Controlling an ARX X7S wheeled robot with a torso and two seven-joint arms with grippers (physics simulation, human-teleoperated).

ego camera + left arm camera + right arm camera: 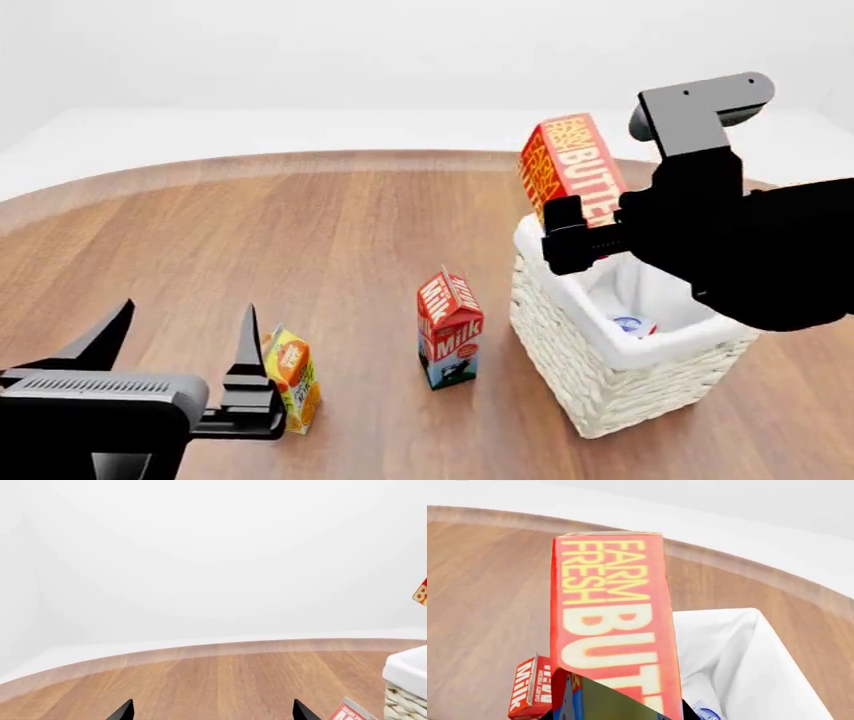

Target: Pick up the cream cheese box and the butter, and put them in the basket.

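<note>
- The right gripper point(577, 232) is clamped on the lower end of the butter point(574, 168), which stands nearly upright, its long axis vertical and tipped slightly, lettered face outward.
- Directly below that gripper sits the basket point(587, 372); the butter hangs over its near-left rim, clear of the liner.
- The cream cheese box point(630, 325) lies flat inside the basket, under the gripper.
- The left gripper point(184, 335) hovers with fingers spread, holding nothing; the orange juice carton point(292, 378) stands just beside its right finger.
- The milk carton point(450, 327) stands on the bench point(267, 250) between both grippers.
- Only the head view shows the juice carton; the right wrist view reads "FARM FRESH" close up.
</note>
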